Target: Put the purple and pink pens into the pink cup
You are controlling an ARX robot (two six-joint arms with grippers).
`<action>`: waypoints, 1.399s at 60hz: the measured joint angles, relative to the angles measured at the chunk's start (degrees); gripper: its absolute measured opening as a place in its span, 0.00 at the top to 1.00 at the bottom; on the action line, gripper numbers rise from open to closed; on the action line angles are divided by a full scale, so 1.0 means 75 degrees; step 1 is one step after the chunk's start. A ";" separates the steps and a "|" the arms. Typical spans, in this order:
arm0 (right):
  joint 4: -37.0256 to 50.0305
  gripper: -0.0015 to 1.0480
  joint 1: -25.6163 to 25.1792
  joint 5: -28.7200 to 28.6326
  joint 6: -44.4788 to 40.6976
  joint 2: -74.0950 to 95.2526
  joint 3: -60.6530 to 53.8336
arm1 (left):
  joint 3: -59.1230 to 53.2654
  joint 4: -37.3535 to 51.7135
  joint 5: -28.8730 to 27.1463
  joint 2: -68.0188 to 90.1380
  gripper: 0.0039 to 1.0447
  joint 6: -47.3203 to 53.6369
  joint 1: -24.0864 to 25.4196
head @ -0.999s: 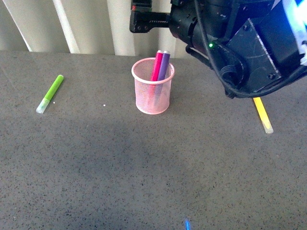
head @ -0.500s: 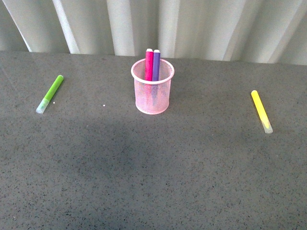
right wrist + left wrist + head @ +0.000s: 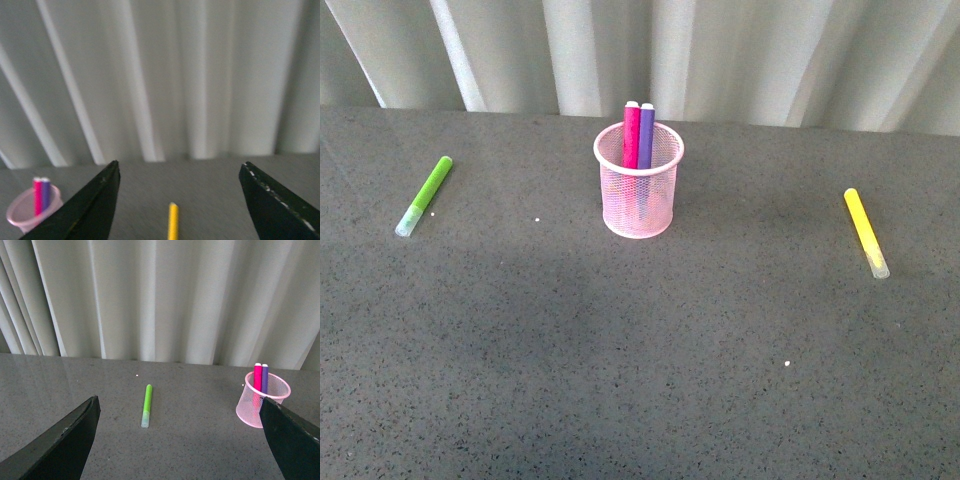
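The pink cup (image 3: 638, 190) stands upright at the back middle of the grey table. The pink pen (image 3: 631, 132) and the purple pen (image 3: 646, 133) stand side by side inside it, ends poking above the rim. Neither arm shows in the front view. In the left wrist view the cup (image 3: 260, 407) with both pens sits beside one finger of my left gripper (image 3: 180, 440), which is open and empty. My right gripper (image 3: 177, 205) is open too, with nothing between its fingers; the cup (image 3: 27, 212) shows far off to one side of that view.
A lime-green marker (image 3: 424, 195) lies on the table to the left of the cup, a yellow marker (image 3: 866, 232) to the right. A pleated pale curtain (image 3: 720, 50) runs along the table's back edge.
Two seconds ago the right arm hung over the cup at the upper right of the front view. It has since withdrawn out of sight, and the two pens now stand more upright.
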 joint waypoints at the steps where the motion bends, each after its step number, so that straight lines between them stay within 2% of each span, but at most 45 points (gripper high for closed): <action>1: -0.0239 0.34 0.0035 0.0163 -0.0181 -0.0207 -0.0105 | 0.0000 0.0000 0.0000 -0.0003 0.06 0.0000 0.0000; 14: -0.0903 0.69 0.0373 0.0592 -0.0883 -0.1361 -0.0723 | 0.0000 0.0000 0.0006 -0.0009 0.06 0.0003 0.0000; 19: -0.1102 0.82 0.0822 0.1201 -0.0944 -0.1728 -0.0886 | 0.0000 0.0000 0.0003 -0.0009 0.06 0.0003 0.0000; 23: -0.1294 0.96 0.1046 0.1212 -0.0985 -0.2052 -0.1011 | 0.0000 0.0000 0.0009 -0.0009 0.06 0.0003 0.0000; 24: -0.1346 0.97 0.1064 0.1218 -0.1017 -0.2124 -0.1037 | 0.0000 0.0000 0.0012 -0.0009 0.06 0.0003 0.0000; 38: -0.2043 0.97 0.1072 0.1274 -0.1011 -0.3118 -0.1314 | 0.0000 0.0000 0.0006 -0.0009 0.06 0.0003 0.0000; 47: -0.1999 0.97 0.1072 0.1271 -0.1014 -0.3421 -0.1457 | 0.0000 0.0000 0.0009 -0.0009 0.06 0.0000 0.0000; 84: -0.3821 0.97 0.1072 0.1276 -0.1011 -0.5289 -0.1463 | 0.0000 0.0000 0.0006 -0.0009 0.06 0.0003 0.0000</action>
